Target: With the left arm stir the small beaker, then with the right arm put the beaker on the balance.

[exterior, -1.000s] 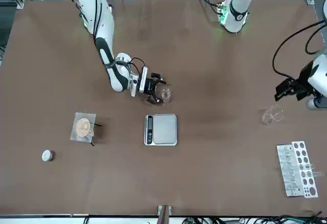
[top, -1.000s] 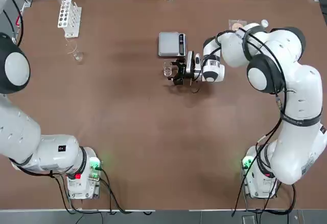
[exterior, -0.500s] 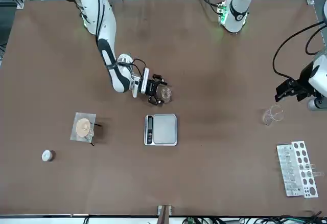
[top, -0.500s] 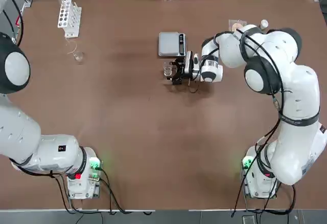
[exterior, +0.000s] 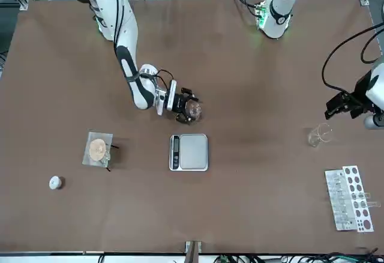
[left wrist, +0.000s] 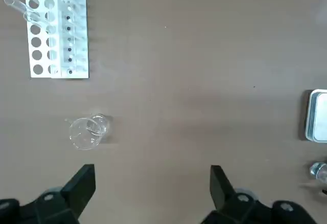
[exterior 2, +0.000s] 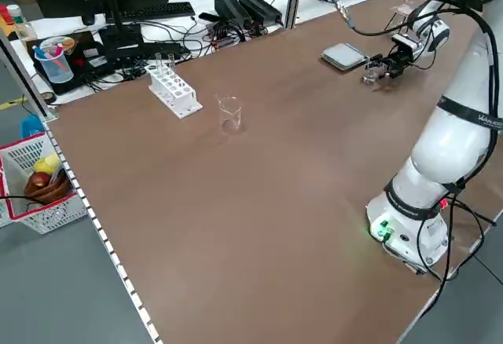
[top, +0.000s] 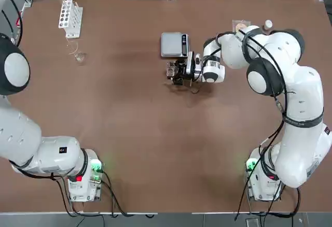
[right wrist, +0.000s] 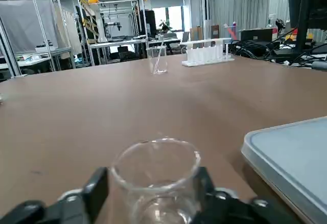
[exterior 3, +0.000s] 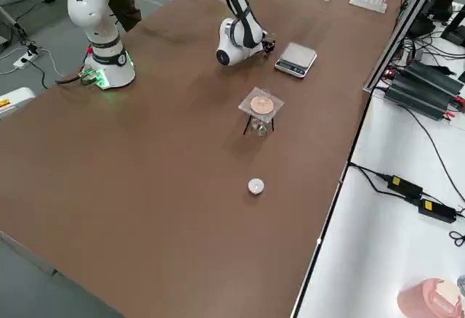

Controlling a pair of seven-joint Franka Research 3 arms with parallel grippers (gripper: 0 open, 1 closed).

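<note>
Small beaker (right wrist: 156, 175): clear glass, open-topped (beside the balance (right wrist: 291, 152)).

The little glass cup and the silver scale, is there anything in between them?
No. In the top view only bare brown table separates the small beaker, between the right gripper's fingers, from the balance.

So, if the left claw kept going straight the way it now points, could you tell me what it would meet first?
Probably just bare table. The left claw points straight down, open, with a glass beaker and the test-tube rack off to one side of its line.
</note>
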